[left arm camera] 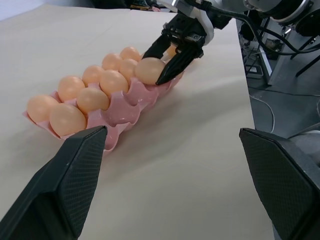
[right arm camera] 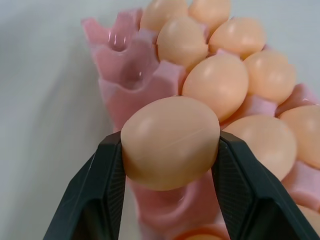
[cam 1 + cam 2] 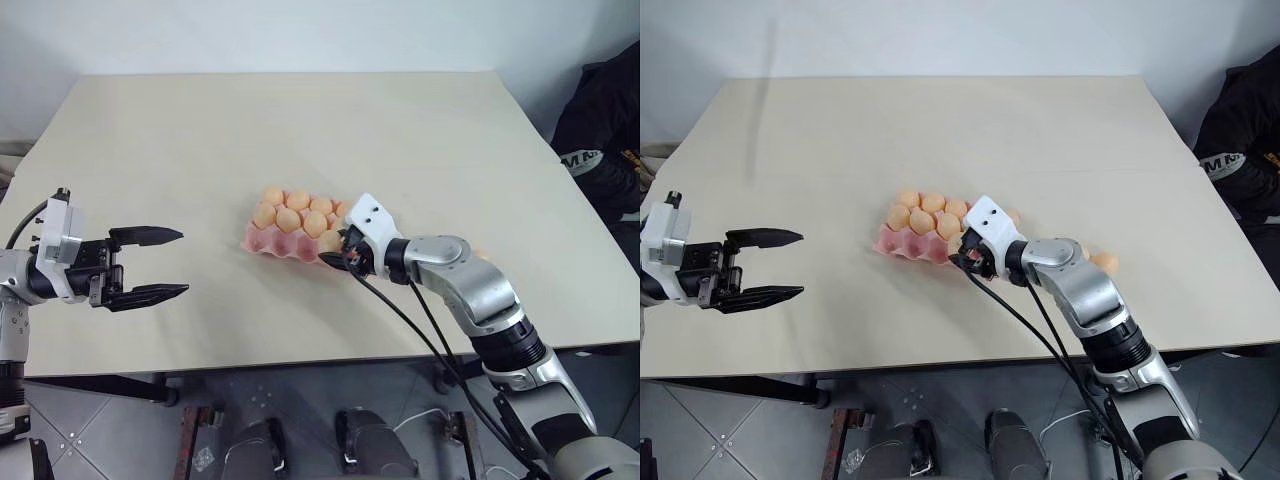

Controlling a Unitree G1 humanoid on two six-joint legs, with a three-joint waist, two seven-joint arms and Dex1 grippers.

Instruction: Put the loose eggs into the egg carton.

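Observation:
The pink egg carton (image 3: 262, 240) lies mid-table with several pale orange eggs in its cups. My right gripper (image 3: 333, 254) is at the carton's near right end, shut on one egg (image 2: 170, 142) with both black fingers (image 2: 100, 190) against its sides. That egg hangs just over an empty front-row cup. Loose eggs rest on the table to the right, behind my right forearm. My left gripper (image 3: 184, 263) hovers over the table's left front, apart from the carton, open with nothing between its fingers.
Empty pink cups (image 2: 125, 75) show at the carton's near left end. A person in dark clothing (image 3: 605, 140) sits beyond the table's right edge. Bare tabletop (image 3: 300, 130) stretches behind the carton. Black cables (image 3: 420, 330) trail from my right wrist over the front edge.

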